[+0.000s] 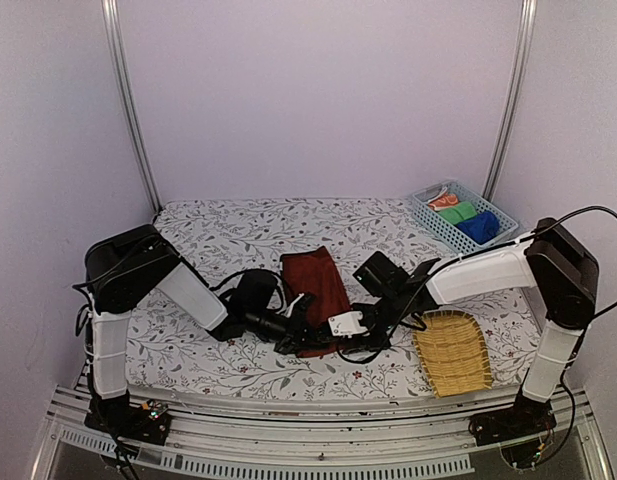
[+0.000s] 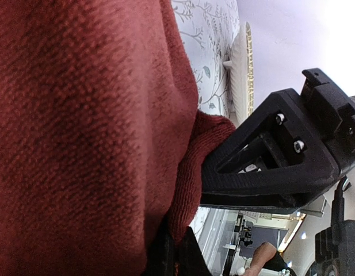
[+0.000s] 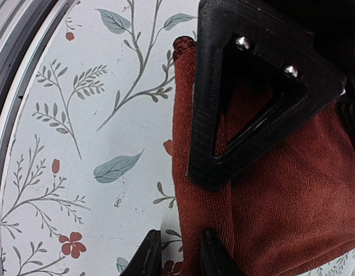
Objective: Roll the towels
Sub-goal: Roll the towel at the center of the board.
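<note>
Floral tablecloth point(image 1: 218, 230) bears the brown towel point(image 1: 313, 275) mostly unrolled, left gripper point(image 2: 168, 256) clenched on its near end, right gripper point(image 3: 180, 256) hold unclear; blue towel point(image 1: 480, 228) beyond it looks bundled.

far right: basket point(image 1: 428, 222), green cloth point(image 1: 455, 213) and orange-red cloth point(image 1: 443, 200) inside | near right: woven tray point(image 1: 451, 352) | floral cover point(image 1: 218, 230)

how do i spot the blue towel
On the table's far right corner sits a pale blue basket. Three bundles lie in it; the blue towel is the one at the right end, beside the green cloth, darker than the basket.
</note>
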